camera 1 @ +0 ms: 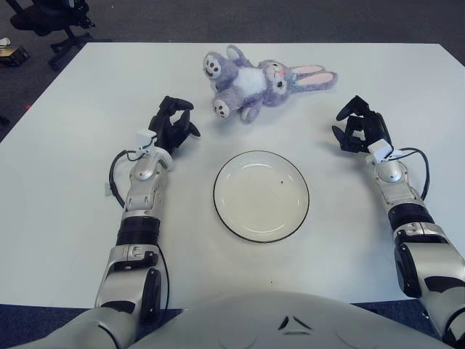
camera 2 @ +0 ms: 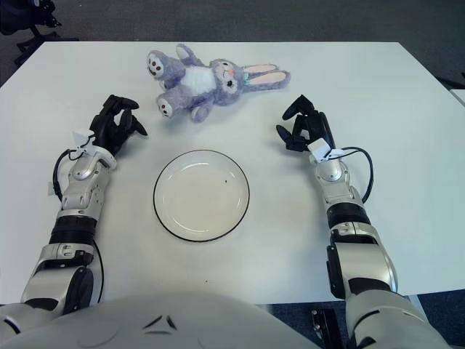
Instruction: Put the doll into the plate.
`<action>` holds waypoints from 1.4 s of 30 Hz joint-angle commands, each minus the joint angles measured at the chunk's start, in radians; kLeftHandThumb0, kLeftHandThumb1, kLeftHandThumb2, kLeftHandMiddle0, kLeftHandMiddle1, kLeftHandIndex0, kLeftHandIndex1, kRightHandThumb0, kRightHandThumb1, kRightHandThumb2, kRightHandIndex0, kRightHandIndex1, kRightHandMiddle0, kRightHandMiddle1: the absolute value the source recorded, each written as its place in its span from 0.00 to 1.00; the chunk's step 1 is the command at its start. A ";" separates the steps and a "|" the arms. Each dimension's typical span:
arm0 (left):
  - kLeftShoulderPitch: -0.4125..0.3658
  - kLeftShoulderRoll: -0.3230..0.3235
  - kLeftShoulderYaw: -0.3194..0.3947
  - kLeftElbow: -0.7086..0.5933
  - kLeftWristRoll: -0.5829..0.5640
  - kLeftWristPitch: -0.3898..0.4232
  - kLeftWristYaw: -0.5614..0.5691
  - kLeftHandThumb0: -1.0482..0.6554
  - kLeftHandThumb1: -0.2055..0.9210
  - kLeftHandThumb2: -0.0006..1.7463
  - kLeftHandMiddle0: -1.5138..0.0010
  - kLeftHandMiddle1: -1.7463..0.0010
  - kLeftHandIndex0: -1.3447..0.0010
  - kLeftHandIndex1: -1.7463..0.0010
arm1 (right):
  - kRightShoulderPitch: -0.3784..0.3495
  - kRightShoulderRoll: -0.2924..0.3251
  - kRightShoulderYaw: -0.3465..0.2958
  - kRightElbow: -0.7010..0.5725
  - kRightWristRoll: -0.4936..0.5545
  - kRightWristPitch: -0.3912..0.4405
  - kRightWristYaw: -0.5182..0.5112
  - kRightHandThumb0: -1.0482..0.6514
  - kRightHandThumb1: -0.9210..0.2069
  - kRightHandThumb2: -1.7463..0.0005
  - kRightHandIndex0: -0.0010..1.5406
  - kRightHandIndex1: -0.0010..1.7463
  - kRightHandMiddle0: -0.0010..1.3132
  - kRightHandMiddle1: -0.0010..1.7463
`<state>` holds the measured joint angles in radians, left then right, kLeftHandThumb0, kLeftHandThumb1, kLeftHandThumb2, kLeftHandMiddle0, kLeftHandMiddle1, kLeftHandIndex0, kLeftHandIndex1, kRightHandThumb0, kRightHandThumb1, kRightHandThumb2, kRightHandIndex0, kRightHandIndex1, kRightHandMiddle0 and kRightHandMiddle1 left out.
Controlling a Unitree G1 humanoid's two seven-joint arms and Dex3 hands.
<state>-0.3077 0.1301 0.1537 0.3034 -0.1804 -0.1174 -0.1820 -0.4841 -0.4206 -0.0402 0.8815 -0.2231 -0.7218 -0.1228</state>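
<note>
A purple and white plush bunny doll lies on its back at the far middle of the white table, ears pointing right. A white plate with a dark rim sits bare at the table's centre, nearer to me than the doll. My left hand hovers left of the doll and up-left of the plate, fingers loosely curled around nothing. My right hand is on the right side, below the doll's ears, fingers likewise relaxed and holding nothing.
The white table spreads wide on both sides of the plate. A black office chair stands on the dark floor beyond the table's far left corner.
</note>
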 commanded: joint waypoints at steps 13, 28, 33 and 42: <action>-0.006 0.000 -0.007 -0.008 0.010 -0.015 0.002 0.41 1.00 0.27 0.49 0.00 0.81 0.03 | -0.001 -0.031 0.036 -0.113 -0.199 0.066 -0.245 0.41 0.00 0.80 0.45 0.67 0.29 0.89; -0.003 -0.006 -0.013 -0.013 0.018 -0.020 0.005 0.41 1.00 0.27 0.48 0.00 0.81 0.02 | -0.087 -0.087 0.160 -0.175 -0.467 0.161 -0.452 0.37 0.00 0.85 0.35 0.11 0.28 0.61; -0.003 -0.005 -0.013 -0.012 0.018 -0.022 0.004 0.41 1.00 0.27 0.48 0.00 0.81 0.02 | -0.104 -0.093 0.179 -0.174 -0.473 0.164 -0.455 0.33 0.00 0.89 0.34 0.02 0.30 0.21; -0.001 -0.004 -0.012 -0.009 0.014 -0.030 -0.002 0.41 1.00 0.27 0.47 0.00 0.81 0.02 | -0.205 -0.112 0.255 -0.149 -0.594 0.192 -0.569 0.27 0.00 0.90 0.30 0.00 0.20 0.09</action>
<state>-0.3075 0.1223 0.1403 0.2983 -0.1695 -0.1341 -0.1819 -0.6239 -0.5103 0.1955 0.7170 -0.7817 -0.5516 -0.6548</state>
